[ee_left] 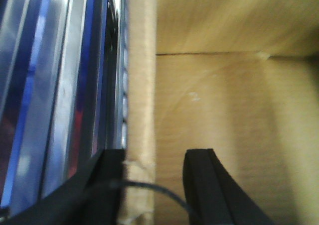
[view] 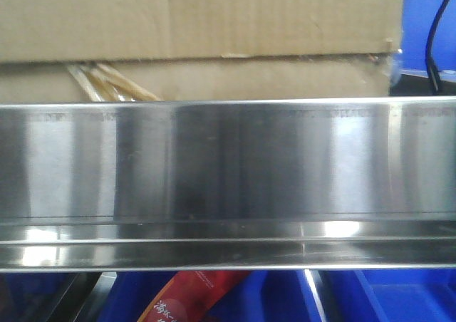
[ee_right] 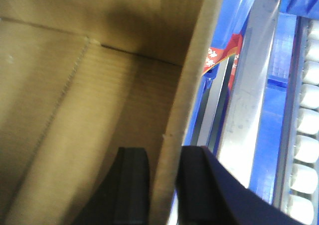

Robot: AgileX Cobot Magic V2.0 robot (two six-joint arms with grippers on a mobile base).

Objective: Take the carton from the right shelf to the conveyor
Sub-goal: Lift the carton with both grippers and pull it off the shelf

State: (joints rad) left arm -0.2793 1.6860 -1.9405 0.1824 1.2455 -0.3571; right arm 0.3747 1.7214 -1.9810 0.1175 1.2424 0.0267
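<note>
The large plain brown corrugated cardboard carton [view: 199,23] is seen across the top of the front view. It is sat on the shelf [view: 228,165], behind the wide brushed stainless-steel front rail that fills the middle band of the frame. A tuft of yellowish tape [view: 114,83] is caught at upper left. Blue plastic bins [view: 399,297] and a red packet [view: 192,297] are glimpsed along the bottom edge.

Now the grip. In the left wrist view the left claw [ee_left: 154,158] is set astride the carton's upright side wall, one black finger outside at lower left and one inside at lower centre. The outer finger is met by the cardboard, but the inner one is not pressed home. In the right wrist view the right claw [ee_right: 165,153] is pinched on the opposite wall, with no gap shown either side of the cardboard. Grey rollers [ee_right: 309,95] are lined down the right edge.

Opposite walls are taken, it is judged, so that the wide box is kept level and can be lifted clear of the rail. The conveyor is not in view, and the carry is judged not yet begun.
</note>
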